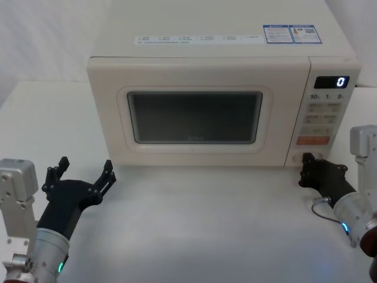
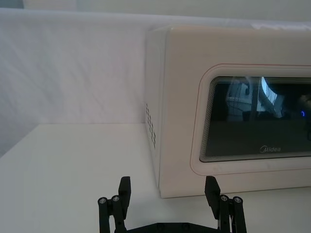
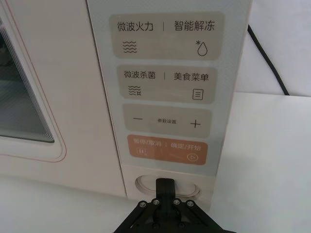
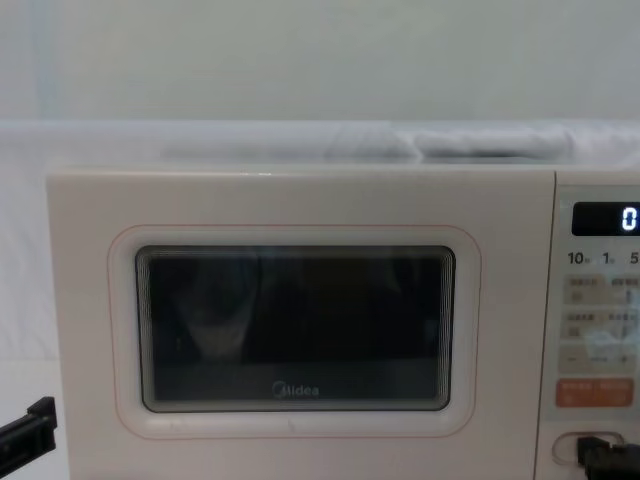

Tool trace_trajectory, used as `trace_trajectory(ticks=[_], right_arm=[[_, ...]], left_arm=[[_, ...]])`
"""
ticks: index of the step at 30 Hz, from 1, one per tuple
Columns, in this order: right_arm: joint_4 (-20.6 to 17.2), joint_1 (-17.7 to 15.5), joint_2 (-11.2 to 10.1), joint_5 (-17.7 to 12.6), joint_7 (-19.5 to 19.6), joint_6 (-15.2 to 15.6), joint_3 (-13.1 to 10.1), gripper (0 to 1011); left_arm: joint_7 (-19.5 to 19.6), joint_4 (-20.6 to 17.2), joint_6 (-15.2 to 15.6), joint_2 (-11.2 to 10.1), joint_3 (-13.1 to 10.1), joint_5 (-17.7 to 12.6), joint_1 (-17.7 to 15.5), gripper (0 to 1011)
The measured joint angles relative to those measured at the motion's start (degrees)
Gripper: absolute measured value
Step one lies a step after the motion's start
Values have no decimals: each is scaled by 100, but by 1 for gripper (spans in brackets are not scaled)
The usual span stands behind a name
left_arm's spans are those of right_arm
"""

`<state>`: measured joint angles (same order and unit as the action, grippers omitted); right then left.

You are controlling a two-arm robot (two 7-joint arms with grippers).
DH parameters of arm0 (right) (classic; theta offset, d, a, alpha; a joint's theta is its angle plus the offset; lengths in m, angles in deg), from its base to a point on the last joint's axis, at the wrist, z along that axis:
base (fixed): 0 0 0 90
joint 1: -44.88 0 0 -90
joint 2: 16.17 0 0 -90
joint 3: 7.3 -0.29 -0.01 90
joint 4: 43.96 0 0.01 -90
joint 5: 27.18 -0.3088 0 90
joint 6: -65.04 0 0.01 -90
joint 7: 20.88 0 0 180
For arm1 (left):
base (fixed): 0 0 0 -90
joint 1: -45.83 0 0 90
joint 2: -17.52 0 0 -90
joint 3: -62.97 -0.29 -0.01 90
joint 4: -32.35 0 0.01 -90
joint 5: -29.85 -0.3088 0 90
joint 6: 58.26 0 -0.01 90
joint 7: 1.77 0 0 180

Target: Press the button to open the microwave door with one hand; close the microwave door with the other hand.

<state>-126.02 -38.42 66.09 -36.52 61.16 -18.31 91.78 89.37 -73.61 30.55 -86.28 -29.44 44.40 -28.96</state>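
Button [image 3: 167,184] against right fingers [image 3: 164,187]

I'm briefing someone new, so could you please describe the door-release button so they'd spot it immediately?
Find the cream microwave and its keypad strip right of the microwave door. The button sits lowest, under the orange key: wide, cream, unlettered, with the right gripper at it.

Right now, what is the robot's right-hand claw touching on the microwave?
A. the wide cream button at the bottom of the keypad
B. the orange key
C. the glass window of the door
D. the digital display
A. The right gripper has its closed fingers on the button, just below the orange key; the microwave door is shut, and the left gripper waits open near its left corner.
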Motion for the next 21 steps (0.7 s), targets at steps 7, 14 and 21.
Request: trace_trajectory(ticks=[7, 14, 21], right_arm=[[154, 112, 71, 38, 4, -48, 8, 0], [290, 215, 139, 68, 7, -91, 20, 0], [379, 265, 178, 79, -4, -126, 29, 0]], left_arm=[[0, 0, 0, 0, 0, 0, 0, 1001], [0, 0, 0, 0, 0, 0, 0, 1001], [0, 0, 0, 0, 0, 0, 0, 1001]])
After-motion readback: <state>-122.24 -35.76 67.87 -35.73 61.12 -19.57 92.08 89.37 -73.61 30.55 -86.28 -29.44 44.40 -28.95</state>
